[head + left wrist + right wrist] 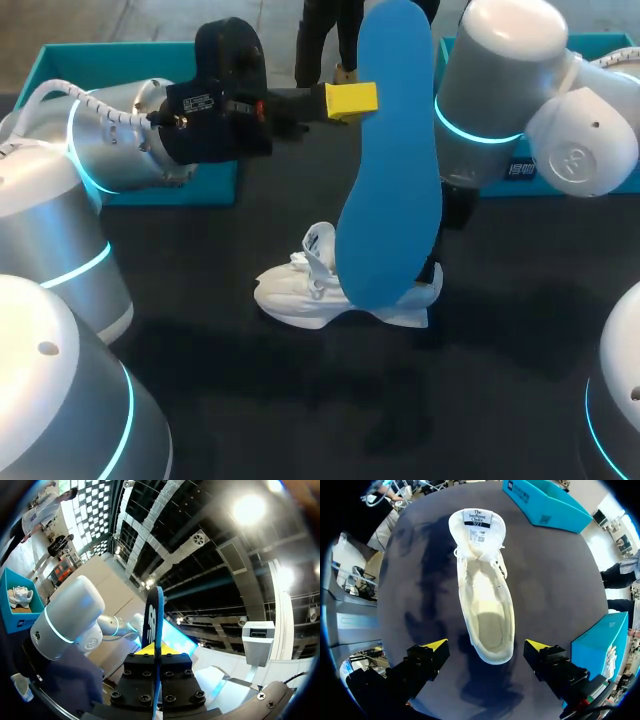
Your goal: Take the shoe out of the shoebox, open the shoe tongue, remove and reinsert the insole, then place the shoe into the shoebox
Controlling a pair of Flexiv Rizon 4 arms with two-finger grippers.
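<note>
1. Left gripper point(352, 100): yellow-tipped fingers point(144, 651) are closed on the flat blue foam insole point(388, 160), one on each face. The left wrist view shows the insole edge-on in the pinch. The grip is at the insole's edge, on its far part.
2. Right gripper point(486, 647): the fingers are spread wide and hold nothing. One tip hangs to each side of the heel end of the white lace-up shoe point(482, 595), clear of it.
3. The shoe lies on the black tabletop point(500, 380), outside both teal cardboard shoeboxes, one at left point(170, 185) and one at right point(598, 42). Its tongue point(477, 530) is folded out and the cream footbed is bare. Judged: the insole is out and reinsertion is pending.
4. Key relation:
   - The insole is held roughly flat, its long axis running front to back and its near end high above the shoe. They do not touch.
   - The shoe's long axis lies flat and runs straight ahead of the right fingers, heel nearest and tongue farthest.
   - The insole is thus roughly square to the shoe's long axis. Judged: it must be turned to line up with the shoe's axis and lowered to slide in.
   - The left arm carries the insole. The right gripper is nearer the shoe and is placed to steady the heel.
5. Print, not transcribed:
   - a rectangular printed label point(477, 516) on the tongue
   - white lettering point(520, 170) on the right shoebox's side
   - a white mark point(151, 625) on the insole's face
</note>
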